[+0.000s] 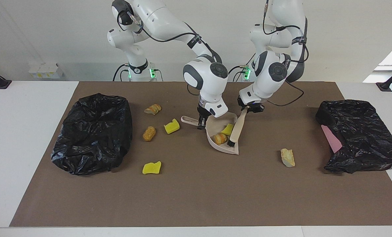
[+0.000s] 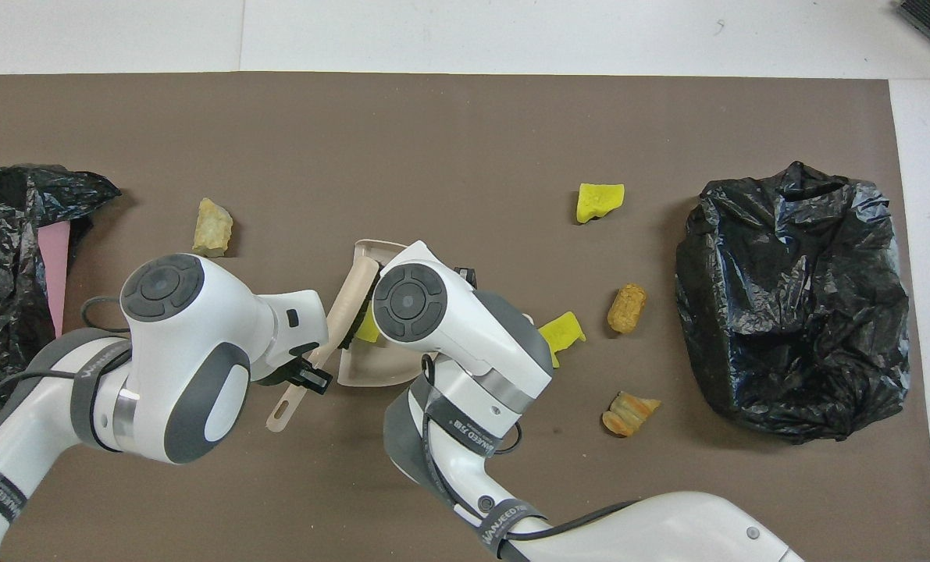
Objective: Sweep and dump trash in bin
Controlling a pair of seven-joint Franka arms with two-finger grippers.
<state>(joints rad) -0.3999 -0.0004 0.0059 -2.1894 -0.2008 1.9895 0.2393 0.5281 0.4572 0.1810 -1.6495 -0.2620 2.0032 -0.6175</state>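
My right gripper (image 1: 201, 123) is shut on the handle of the beige dustpan (image 1: 227, 149), which rests on the brown mat. My left gripper (image 1: 249, 107) is shut on the beige hand brush (image 1: 238, 126), whose black bristles sit inside the pan. A brown bread lump (image 1: 220, 138) and a yellow sponge chunk (image 1: 228, 129) lie in the pan. Loose on the mat are a bread slice (image 1: 153, 109), a brown lump (image 1: 149, 133), two yellow chunks (image 1: 171, 126) (image 1: 151, 168) and a tan lump (image 1: 287, 157). In the overhead view my right wrist hides most of the dustpan (image 2: 375, 251); my left gripper (image 2: 308, 373) holds the brush (image 2: 351, 297).
A bin lined with a black bag (image 1: 93, 131) stands at the right arm's end of the mat (image 2: 796, 300). Another black bag (image 1: 357, 135) with a pink sheet (image 1: 331, 138) lies at the left arm's end. White table surrounds the mat (image 1: 196, 197).
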